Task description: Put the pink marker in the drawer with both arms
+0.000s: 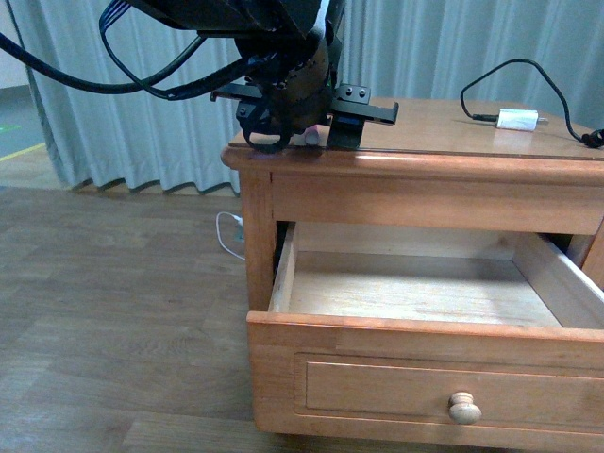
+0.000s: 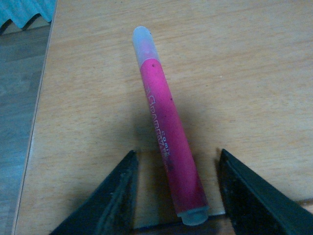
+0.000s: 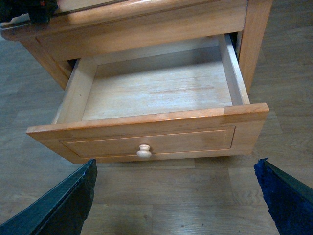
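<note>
Nightstand top (image 2: 244, 58) carries the pink marker (image 2: 168, 132), lying lengthwise inside your left gripper (image 2: 177, 155), whose jaws are spread wide and grip nothing. Your right gripper (image 3: 175, 164), equally spread and empty, hangs before the pulled-out drawer (image 3: 146, 120).

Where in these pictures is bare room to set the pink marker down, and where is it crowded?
The open drawer has a wholly bare floor between its front panel and side walls. On the nightstand top, a free stretch lies between the left gripper and the white plug. Crowded: the top's left front corner, where that gripper straddles the pink marker.
</note>
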`<action>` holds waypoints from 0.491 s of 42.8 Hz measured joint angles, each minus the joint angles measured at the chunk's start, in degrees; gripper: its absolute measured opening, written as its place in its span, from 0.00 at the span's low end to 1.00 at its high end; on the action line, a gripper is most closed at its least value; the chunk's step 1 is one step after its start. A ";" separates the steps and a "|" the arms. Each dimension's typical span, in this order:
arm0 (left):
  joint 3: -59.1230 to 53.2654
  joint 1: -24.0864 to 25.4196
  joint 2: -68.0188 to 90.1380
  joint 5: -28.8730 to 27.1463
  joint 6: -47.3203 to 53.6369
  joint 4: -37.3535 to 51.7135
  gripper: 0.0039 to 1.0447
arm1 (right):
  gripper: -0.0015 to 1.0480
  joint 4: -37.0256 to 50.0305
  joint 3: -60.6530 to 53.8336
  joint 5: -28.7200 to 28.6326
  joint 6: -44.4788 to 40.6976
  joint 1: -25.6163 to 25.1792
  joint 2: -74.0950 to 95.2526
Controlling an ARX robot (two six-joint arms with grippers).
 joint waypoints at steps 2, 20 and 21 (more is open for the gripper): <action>0.13 -0.04 0.04 -0.02 0.02 -0.15 0.39 | 0.92 0.00 0.00 0.00 0.00 0.00 0.00; -9.11 0.81 -4.59 11.39 1.11 9.84 0.14 | 0.92 0.00 0.00 0.00 -0.02 0.00 0.00; -10.54 0.85 -5.49 12.74 1.53 10.99 0.14 | 0.92 0.00 0.00 0.00 0.00 0.00 0.00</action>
